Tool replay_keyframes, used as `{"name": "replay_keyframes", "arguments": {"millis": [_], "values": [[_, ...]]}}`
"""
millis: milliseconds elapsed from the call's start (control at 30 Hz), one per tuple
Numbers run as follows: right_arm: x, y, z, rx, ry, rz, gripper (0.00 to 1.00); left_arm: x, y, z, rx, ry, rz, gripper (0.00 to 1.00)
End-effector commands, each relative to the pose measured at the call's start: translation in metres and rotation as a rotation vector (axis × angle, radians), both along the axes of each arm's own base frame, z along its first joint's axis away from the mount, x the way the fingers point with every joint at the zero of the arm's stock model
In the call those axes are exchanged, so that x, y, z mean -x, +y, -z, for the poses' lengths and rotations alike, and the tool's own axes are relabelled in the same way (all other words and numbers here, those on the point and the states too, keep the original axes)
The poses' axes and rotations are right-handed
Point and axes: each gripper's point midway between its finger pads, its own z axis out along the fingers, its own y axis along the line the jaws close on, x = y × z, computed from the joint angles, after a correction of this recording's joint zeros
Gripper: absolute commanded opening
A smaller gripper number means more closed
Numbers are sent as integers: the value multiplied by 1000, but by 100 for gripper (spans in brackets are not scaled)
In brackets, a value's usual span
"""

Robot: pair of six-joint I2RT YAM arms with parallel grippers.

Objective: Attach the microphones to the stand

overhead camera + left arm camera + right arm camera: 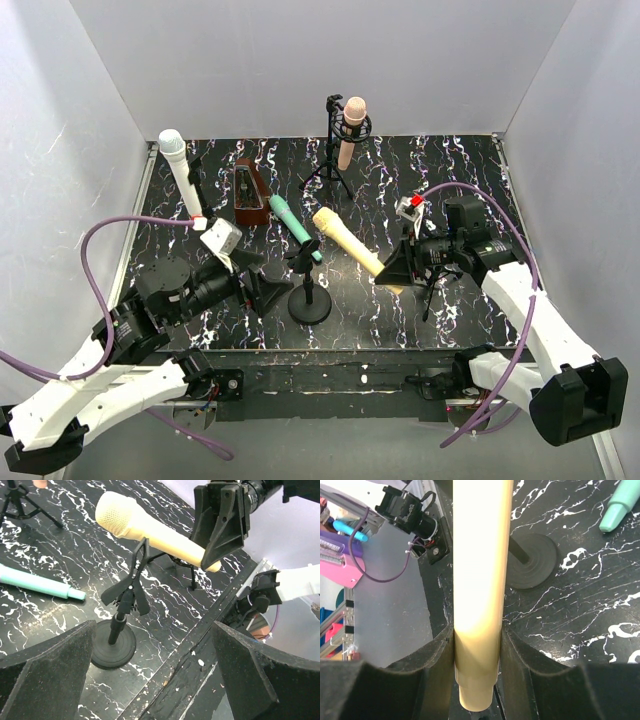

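- Right gripper (397, 270): at 4 o'clock, jaws closed tight on the tail end of the yellow mic (345, 240).
- Yellow mic: held off the table (450, 170), head pointing to 10 o'clock, just beside the clip of the round-base stand (310, 300). Contact with the clip cannot be told.
- Left gripper (268, 290): at 7 o'clock, jaws spread wide, holding nothing, near the round-base stand.
- Teal mic (293, 225): lies flat near centre.
- White mic (180, 170): tilted upright at 10 o'clock.
- Pink mic (351, 130): in the tripod stand (330, 165) at 12 o'clock.
- Brown block (249, 190): between the white and teal mics.
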Motion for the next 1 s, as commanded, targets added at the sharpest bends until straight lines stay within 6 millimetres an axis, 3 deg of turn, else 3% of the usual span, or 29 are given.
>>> {"name": "replay_keyframes", "arguments": {"millis": [0,533,833,967], "values": [[7,4,-32,-81,-104,-98,1,7,-10,-4,11,-35,81,98],[12,15,-77,-164,-250,-229,1,23,-13,12,4,-159,203,98],[24,20,-86,-198,-276,-307,1,24,-2,19,13,-316,194,98],[26,23,-87,-199,-293,-328,1,26,-6,30,15,-336,219,98]]}}
